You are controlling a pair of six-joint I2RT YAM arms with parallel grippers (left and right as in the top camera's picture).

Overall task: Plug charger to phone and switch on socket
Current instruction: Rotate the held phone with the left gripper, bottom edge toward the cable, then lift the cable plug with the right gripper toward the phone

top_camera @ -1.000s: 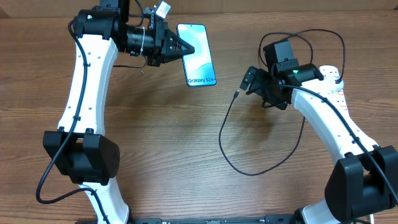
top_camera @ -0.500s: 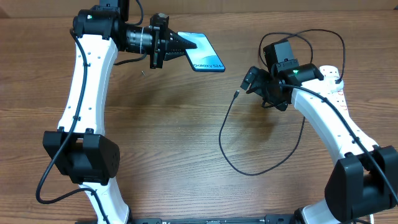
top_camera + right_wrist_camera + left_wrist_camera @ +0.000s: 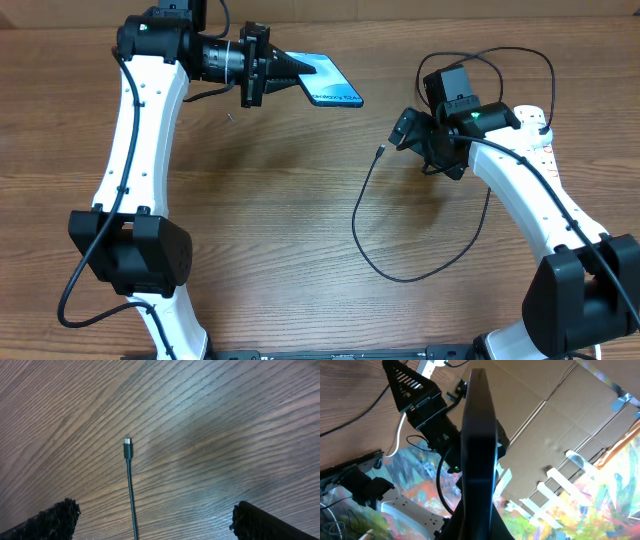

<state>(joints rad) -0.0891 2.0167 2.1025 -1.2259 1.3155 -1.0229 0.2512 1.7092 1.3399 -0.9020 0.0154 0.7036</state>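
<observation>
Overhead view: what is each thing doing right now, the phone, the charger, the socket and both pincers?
phone: gripped, tilted on edge, no cable in it
charger: tip lying loose on the table, not in the phone
socket: mostly hidden behind the right arm, switch cannot be seen
left pincer: shut on the phone
right pincer: open, empty, above the charger tip

Overhead bright, even; soft shadows on tabletop (image 3: 300, 220). Right wrist: bluish glare toward 12 o'clock, blurred lower corners.
</observation>
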